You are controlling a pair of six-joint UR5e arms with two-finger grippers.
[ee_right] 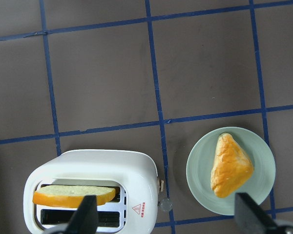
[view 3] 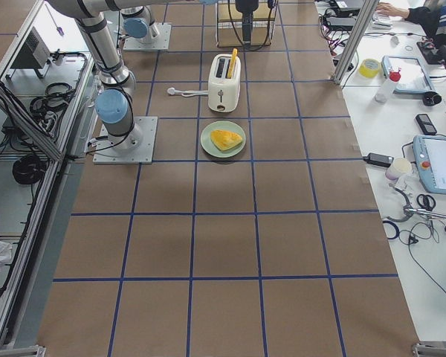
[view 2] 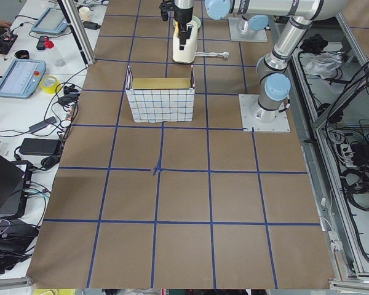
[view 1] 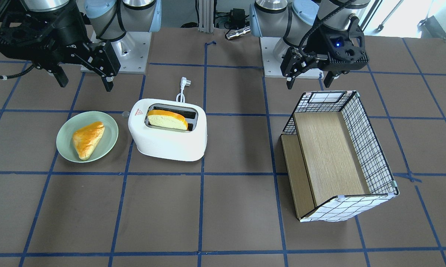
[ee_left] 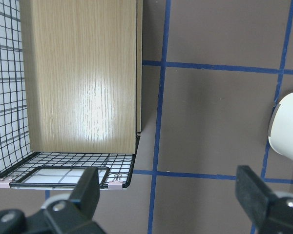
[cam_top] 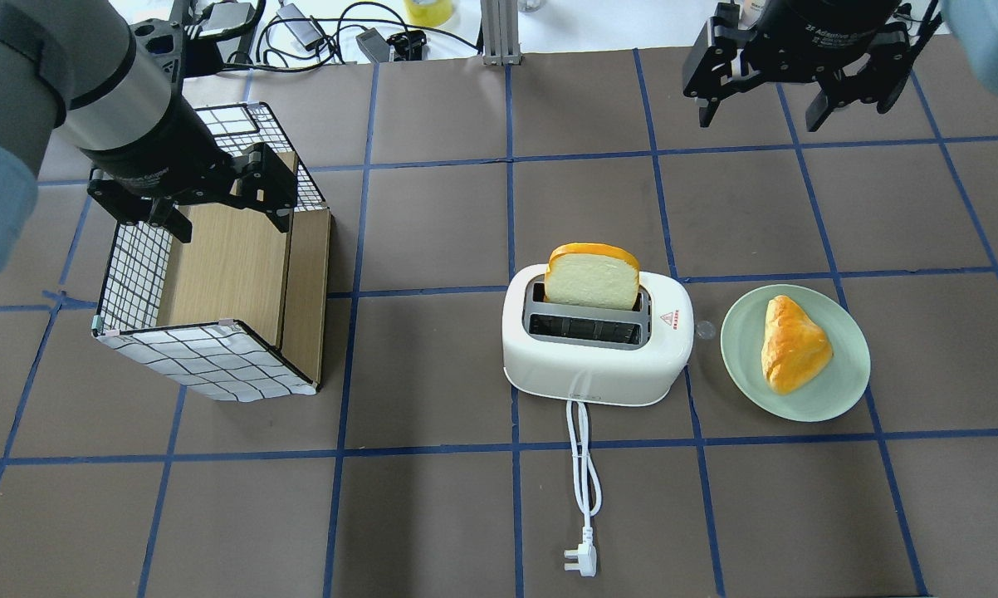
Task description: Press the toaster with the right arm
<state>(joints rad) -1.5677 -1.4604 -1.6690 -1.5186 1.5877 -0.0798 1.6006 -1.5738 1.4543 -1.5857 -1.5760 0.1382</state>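
The white toaster (cam_top: 596, 349) stands mid-table with a slice of bread (cam_top: 592, 276) upright in its far slot; its grey side knob (cam_top: 705, 330) faces the plate. It also shows in the front view (view 1: 169, 129) and in the right wrist view (ee_right: 93, 187). My right gripper (cam_top: 758, 112) is open and empty, high above the table beyond the toaster and plate; it also shows in the front view (view 1: 85, 83). My left gripper (cam_top: 232, 223) is open and empty over the checked box; it also shows in the front view (view 1: 309, 82).
A green plate (cam_top: 839, 382) with a triangular pastry (cam_top: 790, 345) sits right of the toaster. The toaster's white cord and plug (cam_top: 580, 561) trail toward the robot. A checked wire-and-wood box (cam_top: 217, 299) lies on its side at the left.
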